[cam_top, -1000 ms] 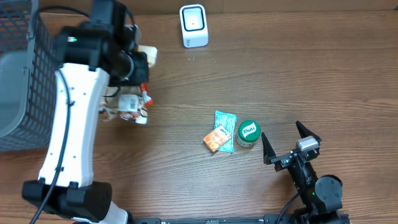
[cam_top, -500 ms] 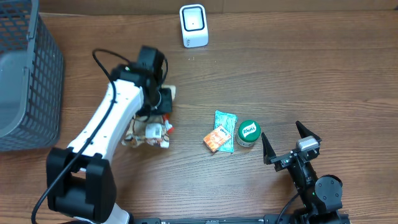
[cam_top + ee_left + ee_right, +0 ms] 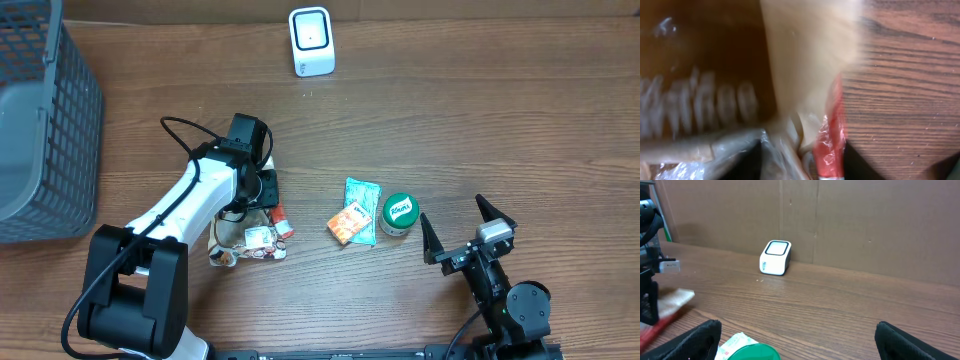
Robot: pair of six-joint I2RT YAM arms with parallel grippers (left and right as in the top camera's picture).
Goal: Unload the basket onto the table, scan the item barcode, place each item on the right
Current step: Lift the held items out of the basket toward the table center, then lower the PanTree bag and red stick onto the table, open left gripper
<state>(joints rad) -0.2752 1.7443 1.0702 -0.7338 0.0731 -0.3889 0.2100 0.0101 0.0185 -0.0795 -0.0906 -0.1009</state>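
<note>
The packet (image 3: 250, 240) lies on the table (image 3: 450, 120) under the left gripper (image 3: 266, 200), well apart from the scanner (image 3: 311, 42); the blurred wrist view leaves it unclear whether its jaws grip it. The right gripper (image 3: 460, 225) gapes wide, empty. Pinch an edge, keeping the label uncovered

The basket (image 3: 40, 130) is set far left, the scanner (image 3: 311, 41) at the far edge. The bagged item (image 3: 250, 240) is laid left of the box (image 3: 349, 222), sachet (image 3: 362, 200) and tub (image 3: 398, 213) (clustered close together).
</note>
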